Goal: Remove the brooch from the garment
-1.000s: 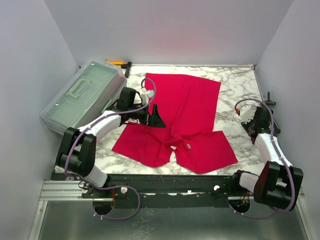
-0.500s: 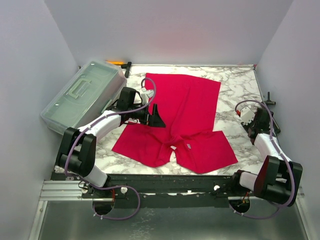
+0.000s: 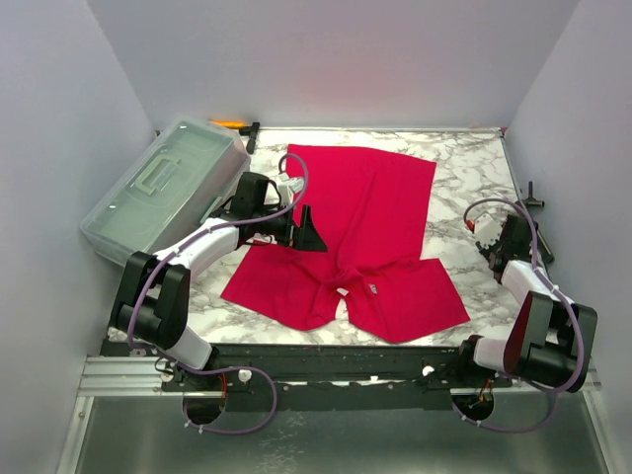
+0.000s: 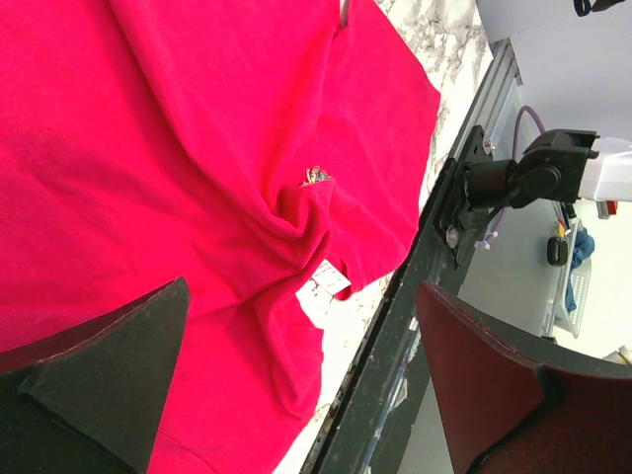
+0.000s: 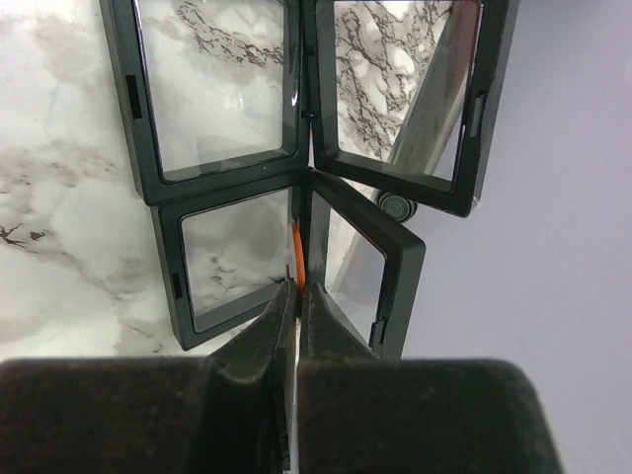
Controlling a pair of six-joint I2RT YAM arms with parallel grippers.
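Observation:
The garment point(image 3: 365, 227), a bright red T-shirt, lies spread on the marble table, bunched near its neck, where a white label point(image 4: 331, 279) shows. The brooch point(image 4: 316, 176), small and metallic, sits pinned on the cloth beside that bunched fold. My left gripper point(image 3: 308, 235) hovers over the shirt's left part, open, with nothing between its wide-apart fingers point(image 4: 99, 380). My right gripper point(image 5: 299, 293) is shut at the table's right side, over black-framed clear boxes point(image 5: 222, 89). A thin orange sliver point(image 5: 294, 252) shows just at its tips; whether it is gripped I cannot tell.
A clear lidded plastic case point(image 3: 163, 188) stands at the back left, an orange-handled tool point(image 3: 232, 123) behind it. A black metal rail point(image 3: 326, 355) runs along the near edge. Lavender walls close in on both sides and the back.
The right arm's forearm has shifted slightly toward the back, its gripper staying shut over the black frames. The left arm and the shirt have not moved.

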